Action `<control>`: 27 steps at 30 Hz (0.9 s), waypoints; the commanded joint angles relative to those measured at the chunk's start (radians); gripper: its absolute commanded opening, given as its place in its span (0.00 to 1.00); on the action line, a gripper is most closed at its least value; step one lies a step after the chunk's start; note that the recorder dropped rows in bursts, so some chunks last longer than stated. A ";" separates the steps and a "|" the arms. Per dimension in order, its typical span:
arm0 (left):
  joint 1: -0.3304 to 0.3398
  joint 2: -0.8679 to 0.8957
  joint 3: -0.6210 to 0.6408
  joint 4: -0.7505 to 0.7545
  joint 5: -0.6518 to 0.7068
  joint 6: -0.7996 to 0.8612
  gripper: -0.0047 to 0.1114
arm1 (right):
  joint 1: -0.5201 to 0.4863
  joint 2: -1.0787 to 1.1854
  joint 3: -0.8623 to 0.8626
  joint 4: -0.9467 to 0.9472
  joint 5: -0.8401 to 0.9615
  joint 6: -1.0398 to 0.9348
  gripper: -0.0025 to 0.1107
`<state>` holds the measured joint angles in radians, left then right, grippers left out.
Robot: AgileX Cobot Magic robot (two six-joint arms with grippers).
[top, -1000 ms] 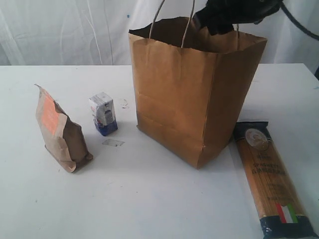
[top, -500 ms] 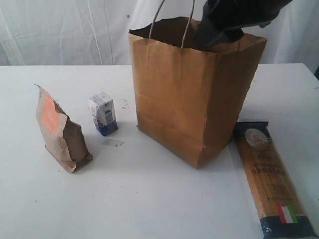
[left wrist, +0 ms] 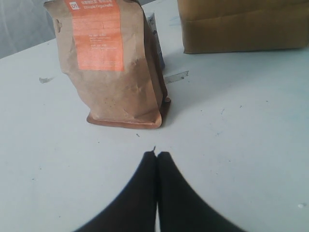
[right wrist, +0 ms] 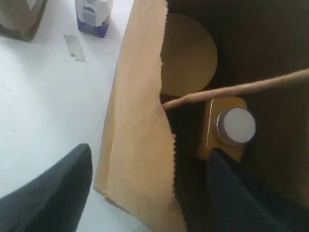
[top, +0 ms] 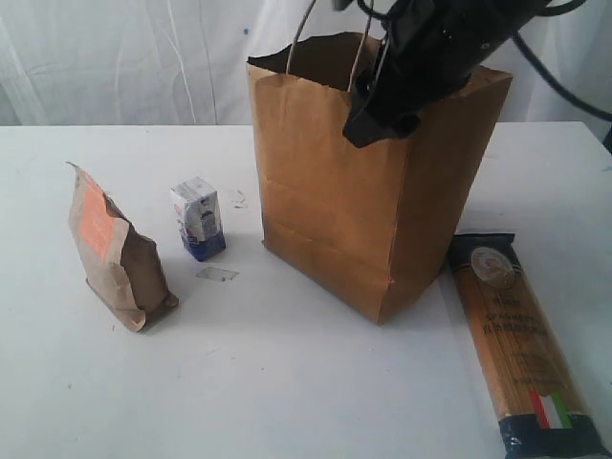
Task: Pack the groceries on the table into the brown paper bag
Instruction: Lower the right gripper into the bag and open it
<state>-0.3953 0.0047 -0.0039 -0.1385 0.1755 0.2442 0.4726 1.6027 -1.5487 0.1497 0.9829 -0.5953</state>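
Straddles the rim of the brown paper bag (top: 354, 210) with the right claw (right wrist: 149, 162), spread wide, gripping nothing.
Holds the left claw (left wrist: 157, 155) pinched shut, empty, facing the brown orange-labelled pouch (left wrist: 113, 63) on the desk (top: 287, 382); shows white-capped bottle (right wrist: 235, 125) and tan-lidded jar (right wrist: 190, 53) inside the bag, carton (top: 199, 218) and spaghetti packet (top: 516, 344) outside.
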 commanded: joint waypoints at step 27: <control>0.004 -0.005 0.004 -0.005 0.000 -0.004 0.04 | -0.003 -0.065 0.005 0.118 0.238 0.050 0.02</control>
<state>-0.3953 0.0047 -0.0039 -0.1385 0.1755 0.2442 0.4726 1.5492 -1.5448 0.2689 1.1983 -0.5494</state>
